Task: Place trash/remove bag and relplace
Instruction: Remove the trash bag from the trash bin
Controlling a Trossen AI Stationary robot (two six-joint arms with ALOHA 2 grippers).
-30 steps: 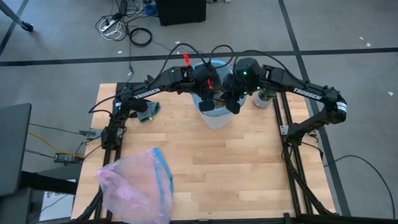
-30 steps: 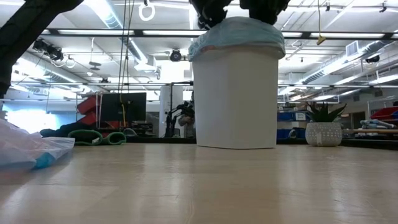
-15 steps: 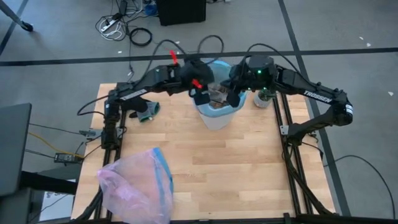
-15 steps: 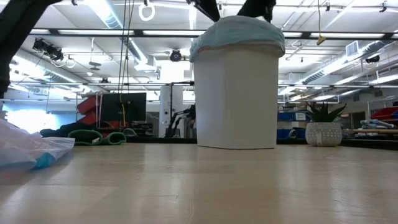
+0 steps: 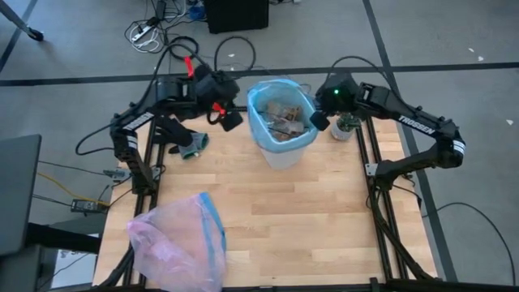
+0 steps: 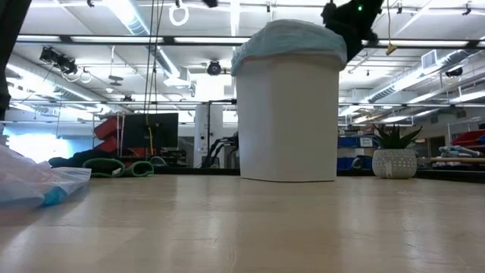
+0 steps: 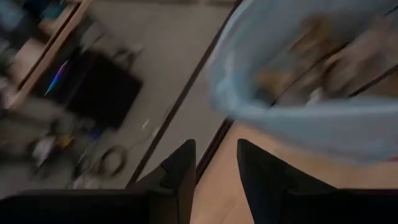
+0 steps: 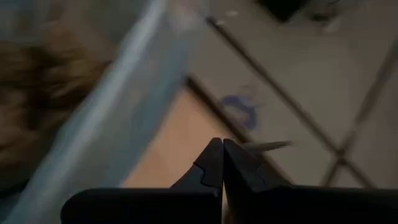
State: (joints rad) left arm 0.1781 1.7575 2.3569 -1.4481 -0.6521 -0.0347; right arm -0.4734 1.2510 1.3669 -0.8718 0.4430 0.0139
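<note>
We log: bin (image 5: 281, 146), blue bag (image 5: 261, 122) lining it, trash (image 5: 282, 116) inside. Left claw (image 5: 229, 119) at 9 o'clock, spread, empty. Right claw (image 5: 318, 121) at 3 o'clock, pressed together.

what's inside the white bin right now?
The white bin holds the light-blue bag, folded over its rim. Inside lie brown leaf clumps and crumpled clear wrappers, the trash. Anything beneath that top layer is covered.
</note>
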